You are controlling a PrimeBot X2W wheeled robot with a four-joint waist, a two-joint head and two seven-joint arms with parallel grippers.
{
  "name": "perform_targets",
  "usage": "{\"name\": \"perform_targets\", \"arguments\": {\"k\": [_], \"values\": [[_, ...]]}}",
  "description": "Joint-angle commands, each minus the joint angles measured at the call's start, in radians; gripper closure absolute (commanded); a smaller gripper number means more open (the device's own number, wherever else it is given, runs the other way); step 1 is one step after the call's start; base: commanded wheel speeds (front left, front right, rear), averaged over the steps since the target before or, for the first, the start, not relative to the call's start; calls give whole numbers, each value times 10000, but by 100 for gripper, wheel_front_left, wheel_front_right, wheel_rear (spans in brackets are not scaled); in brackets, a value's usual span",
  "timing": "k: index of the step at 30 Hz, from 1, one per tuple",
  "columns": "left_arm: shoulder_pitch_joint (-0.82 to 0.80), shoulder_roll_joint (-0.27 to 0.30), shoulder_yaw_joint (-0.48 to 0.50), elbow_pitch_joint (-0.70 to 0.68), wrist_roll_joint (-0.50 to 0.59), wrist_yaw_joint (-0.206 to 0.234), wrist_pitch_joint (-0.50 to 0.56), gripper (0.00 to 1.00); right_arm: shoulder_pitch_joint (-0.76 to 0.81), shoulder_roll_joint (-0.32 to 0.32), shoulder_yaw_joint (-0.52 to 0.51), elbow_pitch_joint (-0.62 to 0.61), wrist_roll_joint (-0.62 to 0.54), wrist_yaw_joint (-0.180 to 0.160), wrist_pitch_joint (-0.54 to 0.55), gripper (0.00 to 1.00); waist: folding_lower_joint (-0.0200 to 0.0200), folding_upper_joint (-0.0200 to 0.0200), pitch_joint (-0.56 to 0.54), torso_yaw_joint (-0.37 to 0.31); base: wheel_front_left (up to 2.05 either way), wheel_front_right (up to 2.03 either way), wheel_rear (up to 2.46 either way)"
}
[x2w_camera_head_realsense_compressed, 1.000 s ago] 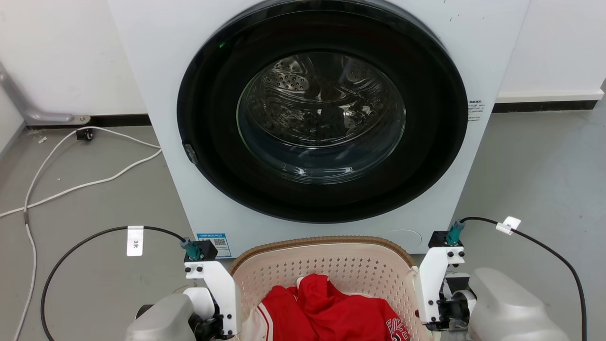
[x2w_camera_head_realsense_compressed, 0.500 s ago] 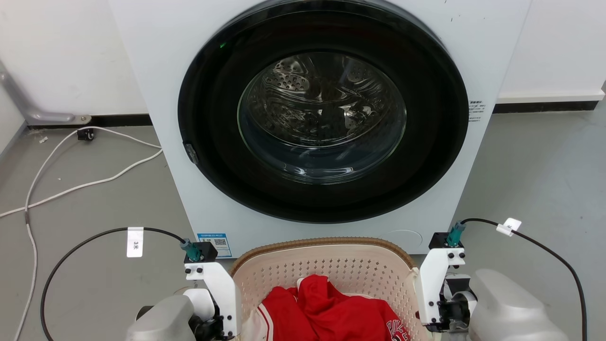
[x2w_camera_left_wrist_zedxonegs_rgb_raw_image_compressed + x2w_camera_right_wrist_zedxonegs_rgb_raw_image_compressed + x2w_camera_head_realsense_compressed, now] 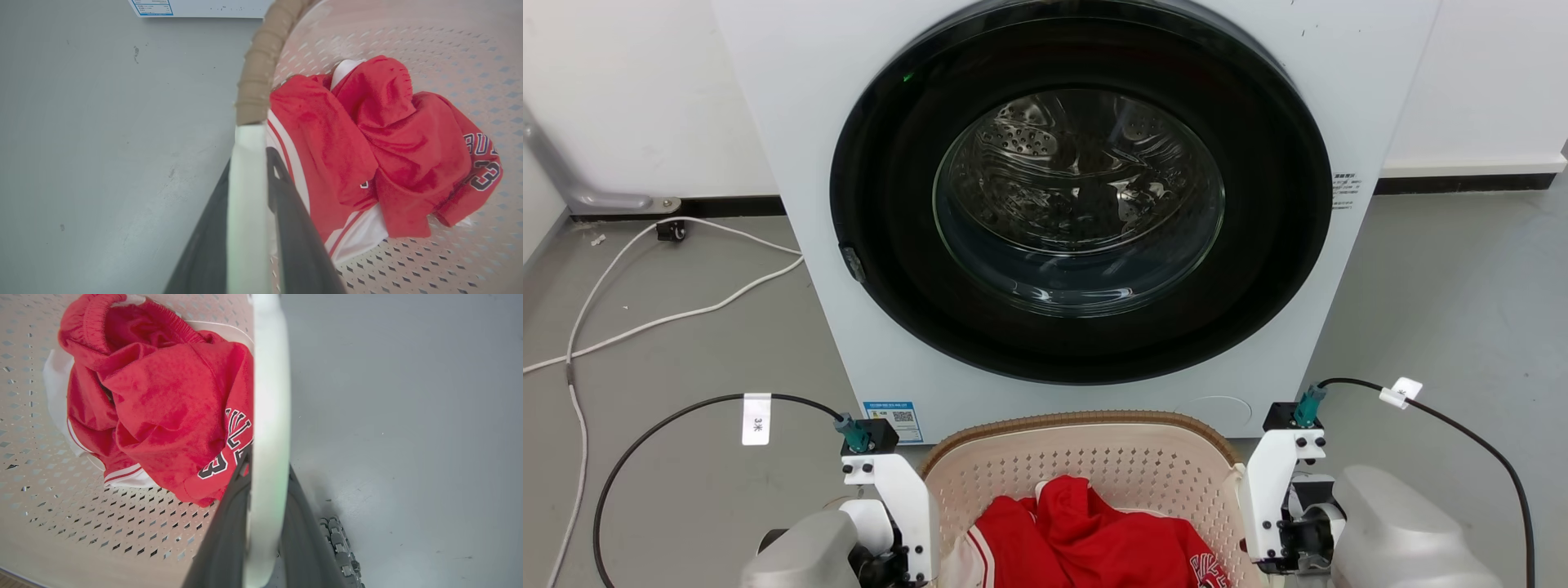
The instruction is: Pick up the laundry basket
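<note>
Laundry basket (image 3: 1086,419) sits at the bottom centre of the head view, on the grey floor (image 3: 670,351) just in front of the washing machine (image 3: 792,122). The machine's round door (image 3: 1078,204) is closed, with the drum visible through the glass. The basket is cream with small holes and a brown woven rim. A crumpled red jersey (image 3: 1094,531) with white trim and dark lettering lies inside.

Left gripper (image 3: 249,163) is closed on the basket's left handle (image 3: 245,196), one dark finger on the outer side of the white loop and one on the inner side, both pressed against it. Right gripper (image 3: 267,463) is clamped the same way on the right handle (image 3: 269,396), fingers tight on both sides.

In the head view both wrists flank the basket, with a black cable looping from each. Cannot tell if the basket bottom is off the floor.

A white cable (image 3: 686,314) trails across the floor left of the machine, near the wall (image 3: 645,98).
</note>
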Motion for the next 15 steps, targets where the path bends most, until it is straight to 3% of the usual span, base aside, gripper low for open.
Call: {"name": "perform_targets", "arguments": {"k": [1, 15], "values": [[138, -108, -61, -97, -18, -133, -35, 100, 63, 141, -39, -79, -21, 32, -34, 100, -1, 0, -6, -5, 0, 0, 0], [82, -104, -238, -119, -179, -134, -51, 100, 73, 140, -223, -79, -169, 32, 27, 100, -1, 0, -4, 1, 0, 0, 0]]}}
